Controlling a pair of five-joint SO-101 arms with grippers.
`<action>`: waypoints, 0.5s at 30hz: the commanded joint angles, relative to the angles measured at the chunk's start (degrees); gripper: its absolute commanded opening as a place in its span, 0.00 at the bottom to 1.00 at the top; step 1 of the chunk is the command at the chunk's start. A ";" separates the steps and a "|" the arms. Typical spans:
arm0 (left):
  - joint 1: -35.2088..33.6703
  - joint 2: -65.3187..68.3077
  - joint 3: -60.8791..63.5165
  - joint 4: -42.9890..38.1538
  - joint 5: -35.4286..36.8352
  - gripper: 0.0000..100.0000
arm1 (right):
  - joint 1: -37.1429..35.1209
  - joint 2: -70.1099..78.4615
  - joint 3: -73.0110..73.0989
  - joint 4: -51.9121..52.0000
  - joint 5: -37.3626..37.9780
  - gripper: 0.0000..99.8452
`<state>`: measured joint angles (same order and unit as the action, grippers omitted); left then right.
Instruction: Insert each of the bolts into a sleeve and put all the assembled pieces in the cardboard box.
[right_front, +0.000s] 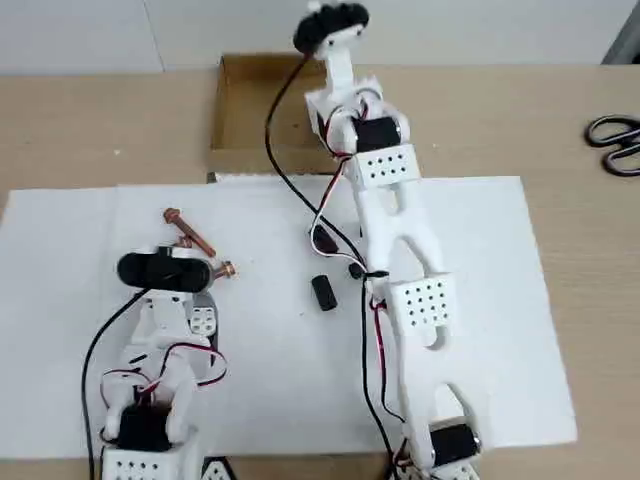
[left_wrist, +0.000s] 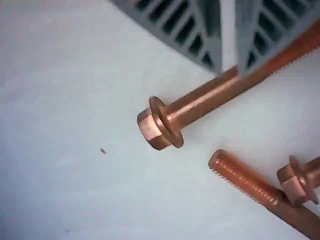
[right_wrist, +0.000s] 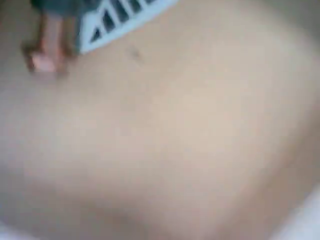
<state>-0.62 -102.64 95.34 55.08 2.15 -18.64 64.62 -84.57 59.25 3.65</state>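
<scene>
In the right wrist view the right hand (right_wrist: 67, 37) and a coppery piece (right_wrist: 44, 57) beside it are smeared, the grip unreadable. From above, the left arm's camera (right_front: 165, 268) covers part of the bolts (right_front: 190, 232), the right arm (right_front: 385, 200) hides part of the cardboard box (right_front: 240, 110), and the scissors (right_front: 615, 145) are cut by the frame edge. In the left wrist view one bolt shaft (left_wrist: 210, 97) passes under the left hand (left_wrist: 229, 67); a threaded shaft (left_wrist: 245, 180) and another bolt head (left_wrist: 296, 182) run off the edge

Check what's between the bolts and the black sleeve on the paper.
Nothing: in the high view, bare white paper separates the bolts from the black sleeve.
</scene>
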 joint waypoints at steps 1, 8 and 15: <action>-0.44 -0.44 -0.31 -1.32 0.18 0.01 | -1.63 -1.98 -12.48 9.01 0.26 0.16; -0.53 -0.44 -0.31 -1.32 0.18 0.01 | -2.86 -9.10 -10.55 29.49 0.09 0.05; -0.53 -0.44 -0.31 -1.32 0.18 0.01 | -3.03 -10.68 -8.79 40.66 -7.74 0.01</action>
<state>-0.97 -102.64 95.34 55.08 2.33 -21.63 59.25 -93.54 97.85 -1.45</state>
